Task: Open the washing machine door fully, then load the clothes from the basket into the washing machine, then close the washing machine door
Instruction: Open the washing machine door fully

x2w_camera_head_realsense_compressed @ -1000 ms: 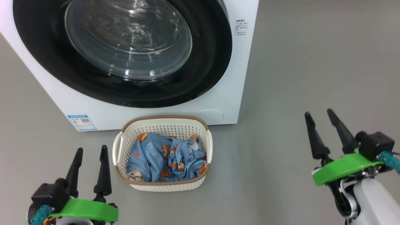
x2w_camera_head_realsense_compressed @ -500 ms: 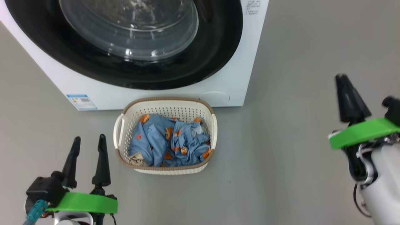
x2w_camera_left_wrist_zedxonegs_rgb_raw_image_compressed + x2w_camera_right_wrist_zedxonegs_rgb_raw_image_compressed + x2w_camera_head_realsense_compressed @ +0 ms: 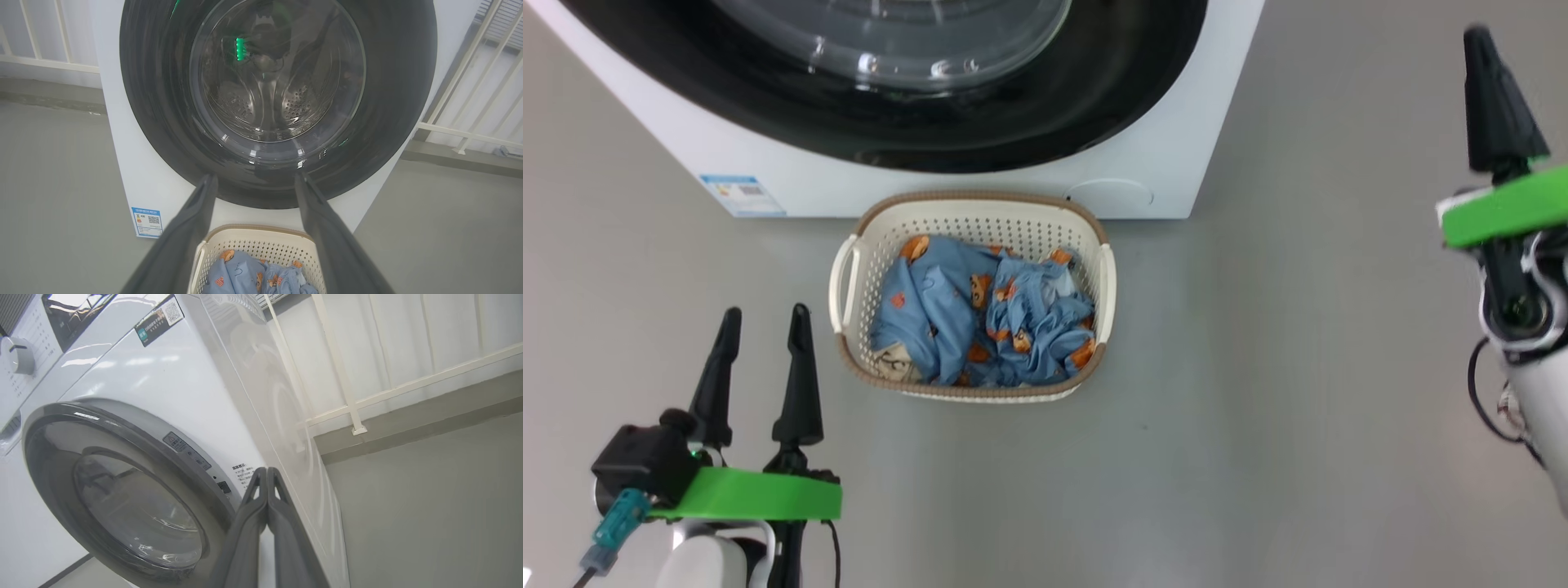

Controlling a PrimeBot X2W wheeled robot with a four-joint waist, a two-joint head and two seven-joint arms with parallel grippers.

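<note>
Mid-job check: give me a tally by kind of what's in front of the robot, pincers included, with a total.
washing machine: 1
washing machine door: 1, slightly open
basket: 1
clothes: 1 heap in the basket, garments not countable
pincers: 2, left pincer open, right pincer shut
Total: 6

The head view looks steeply down from in front of the washing machine [image 3: 1196, 122], onto its lower front and the basket [image 3: 980, 224] at its foot. The left wrist view sits low before the machine, facing the washing machine door [image 3: 388, 122] square on, and shares door and basket with the head view. The right wrist view looks up from close beside the machine's front corner, also catching the door.
</note>
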